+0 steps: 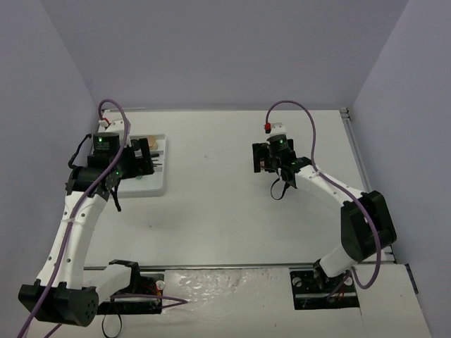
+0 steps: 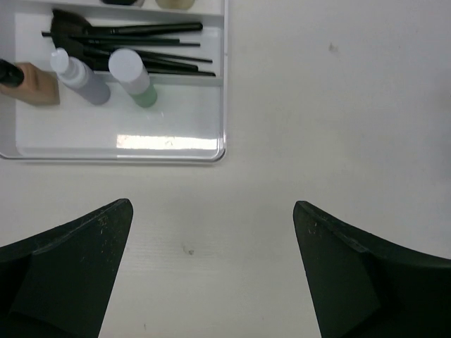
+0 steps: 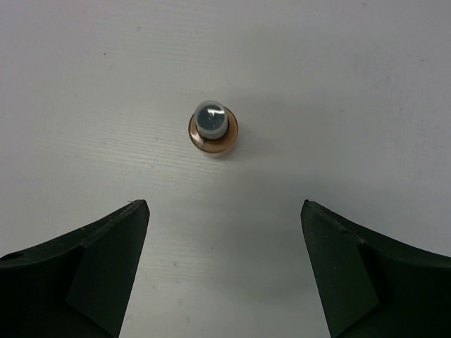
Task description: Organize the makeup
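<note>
A white tray [image 2: 176, 127] holds several thin black brushes [image 2: 141, 31], a grey bottle [image 2: 79, 76], a green-white bottle [image 2: 134, 76] and a beige bottle [image 2: 36, 84]. My left gripper [image 2: 213, 205] is open and empty, over bare table just beside the tray's near edge. In the top view it [image 1: 141, 156] hovers over the tray [image 1: 156, 184]. A small tan bottle with a grey cap [image 3: 213, 128] stands upright alone on the table. My right gripper [image 3: 224, 204] is open and empty, just short of that bottle. In the top view the right gripper [image 1: 263, 159] hides it.
Edges of a dark pot [image 2: 121, 1] and a tan compact [image 2: 175, 3] show at the tray's far side. Grey walls enclose the white table [image 1: 211, 197] on three sides.
</note>
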